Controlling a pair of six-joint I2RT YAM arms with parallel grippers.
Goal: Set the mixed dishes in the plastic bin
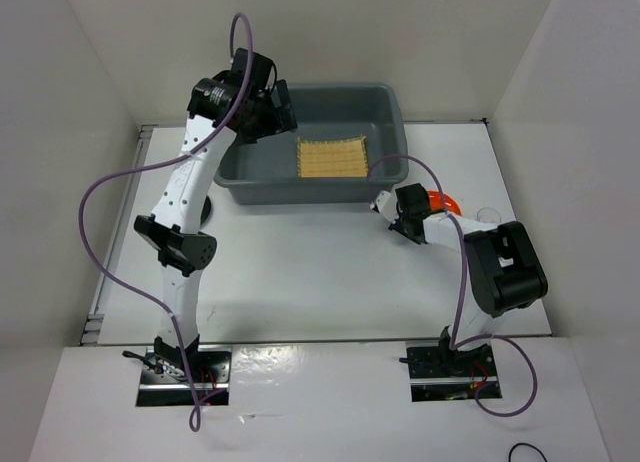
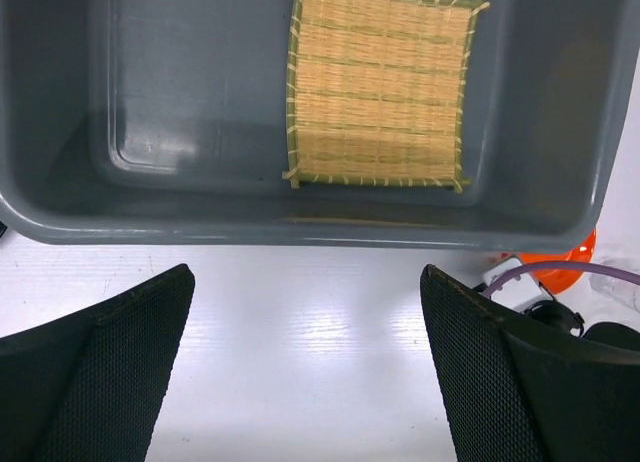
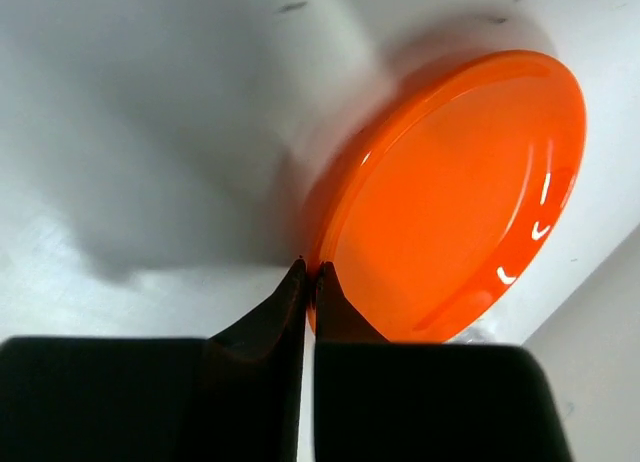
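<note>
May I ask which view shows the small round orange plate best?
The right wrist view: the small round orange plate fills it, the right hand shut on its rim. The top view shows a sliver; the left wrist view, an edge past the blue-grey plastic bin.

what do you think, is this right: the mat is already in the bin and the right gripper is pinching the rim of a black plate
Not quite: the plate is orange, not black. The right wrist view shows the right gripper shut on its rim. The mat does lie in the bin.
</note>
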